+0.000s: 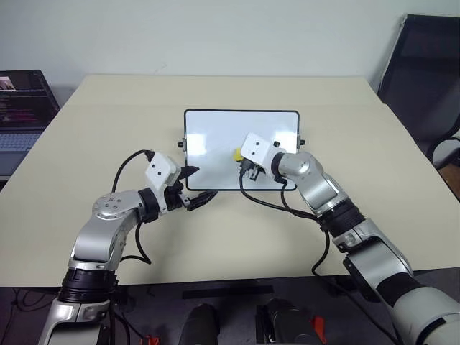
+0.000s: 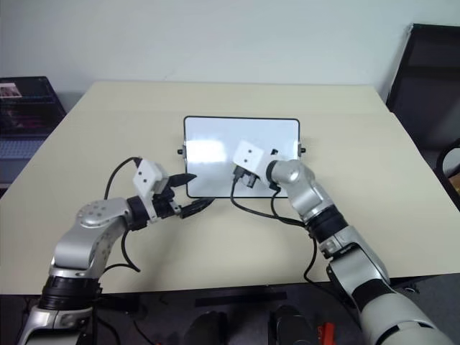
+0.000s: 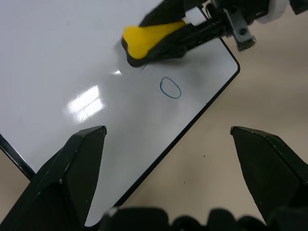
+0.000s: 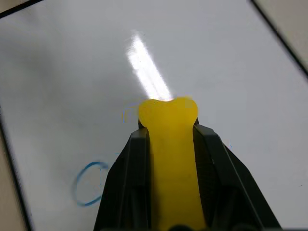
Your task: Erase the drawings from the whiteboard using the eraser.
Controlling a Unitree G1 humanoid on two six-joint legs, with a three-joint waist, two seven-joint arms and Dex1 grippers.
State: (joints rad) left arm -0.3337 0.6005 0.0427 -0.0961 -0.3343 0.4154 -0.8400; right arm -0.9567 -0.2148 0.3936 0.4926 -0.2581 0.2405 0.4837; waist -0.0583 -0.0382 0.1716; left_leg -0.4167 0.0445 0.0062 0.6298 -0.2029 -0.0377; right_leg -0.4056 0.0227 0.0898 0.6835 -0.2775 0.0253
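Between the two black fingers of the right hand (image 4: 168,139) sits the eraser (image 4: 169,144), a yellow block clamped from both sides, its rounded end sticking out past the fingertips and resting on or just over the whiteboard (image 1: 215,133). From the head views this hand lies over the board's near half, toward its right side. Just beside the eraser, on the side nearer the board's front edge, one small blue loop of the drawings (image 3: 170,88) is left on the white surface; it lies apart from the eraser, close to the board's black frame and rounded corner.

Ahead of the right hand the board is plain glossy white up to its far edge, giving open surface to travel over. Past that edge and to both sides the counter (image 1: 359,158) is bare, with wide free room around the board.

The left hand (image 1: 194,188) hovers over the board's near-left corner with its fingers spread wide apart, holding nothing; the board's front edge runs across between them in the left wrist view. A laptop (image 1: 21,108) stands well off to the left hand's outer side, and a dark chair (image 1: 424,65) stands far off beyond the right arm.
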